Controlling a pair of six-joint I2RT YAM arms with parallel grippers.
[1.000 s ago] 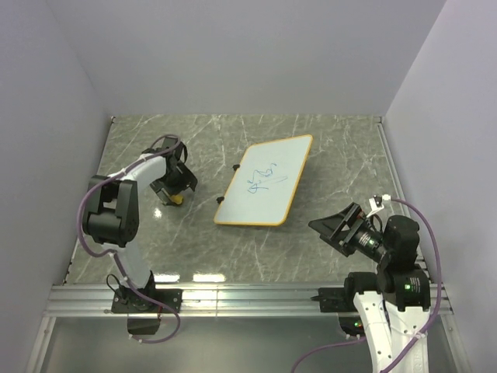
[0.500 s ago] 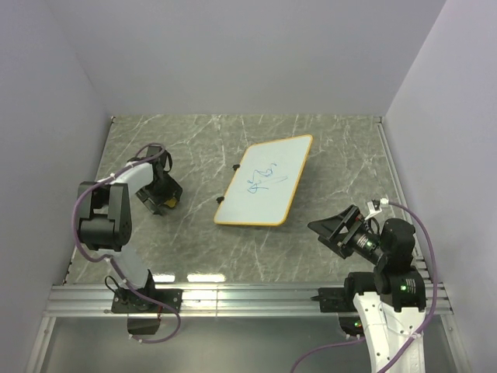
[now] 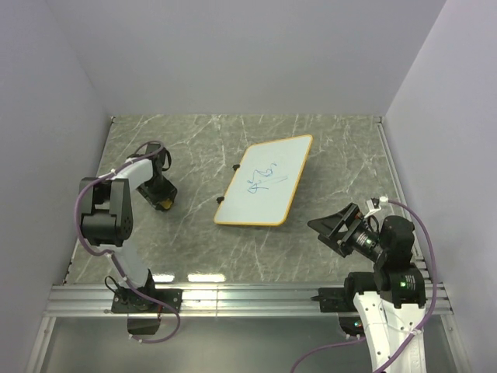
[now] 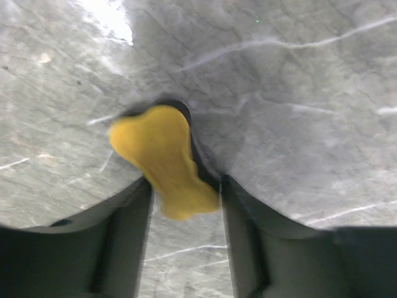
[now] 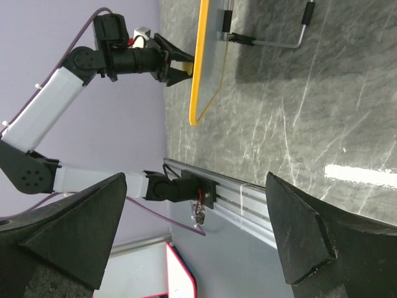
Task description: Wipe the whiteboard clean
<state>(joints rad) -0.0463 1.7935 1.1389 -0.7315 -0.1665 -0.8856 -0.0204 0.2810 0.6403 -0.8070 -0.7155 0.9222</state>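
Currently you're on the pickup step. The left gripper (image 4: 186, 181) is down at the marble-pattern table (image 3: 334, 148), its fingers (image 4: 124, 236) partly spread and straddling a yellow pad (image 4: 162, 155), which I take to be the eraser. The pad's narrow end sits between the fingers and its wide end sticks out past the tips. The finger at 3 o'clock in the wrist view looks close against it, and a sliver of gap shows on the 9 o'clock side. So I can't tell if it's clamped or just bracketed, nor whether the pad is lifted or lying on the table; a dark shadow hugs its edge.

Further out, the whiteboard (image 3: 268, 183) lies mid-table, at 3 o'clock from the left gripper and well apart from it. The blue scribble (image 3: 262, 179) near its middle looks intact, so by my read no wiping is done yet. The black tabs (image 3: 219, 200) are on the long edge that faces your tool.

The right gripper (image 3: 335, 225) hangs at about 5 o'clock from the board, jaws spread wide with nothing in them, not touching the board.

Next move, as I judge it: confirm a firm pinch on the pad, lift it, carry it toward 3 o'clock, set it flat on the scribble and wipe. The board is loose, so it may slide under the wipe. You may want the right gripper pinning its near edge.
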